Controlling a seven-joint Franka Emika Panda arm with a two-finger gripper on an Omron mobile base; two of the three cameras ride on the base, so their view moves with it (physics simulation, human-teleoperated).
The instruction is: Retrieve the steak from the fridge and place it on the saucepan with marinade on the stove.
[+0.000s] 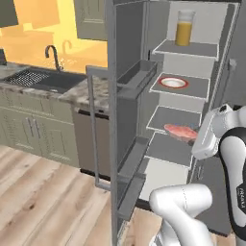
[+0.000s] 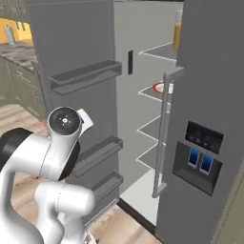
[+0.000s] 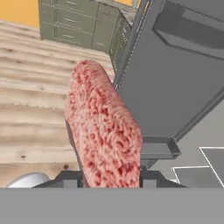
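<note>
The steak (image 3: 105, 131), a pinkish-red oblong slab, stands on edge between my fingertips (image 3: 148, 180) in the hand view. My gripper (image 3: 111, 181) is shut on it. From the left base view the steak (image 1: 178, 130) hangs just in front of the shelves of the fridge (image 1: 175, 117), at the height of the third shelf, with my gripper (image 1: 194, 138) at its right end. The fridge's left door (image 2: 81, 90) stands open and its right door (image 2: 209, 95) is closed. The saucepan, the marinade and the stove are out of view.
A white red-rimmed plate (image 1: 173, 82) sits on the second shelf and a jug of orange juice (image 1: 184, 28) on the top one. The open door's bins (image 1: 137, 77) jut out on the left. Counter, sink (image 1: 41, 79) and dishwasher (image 1: 91, 139) lie further left.
</note>
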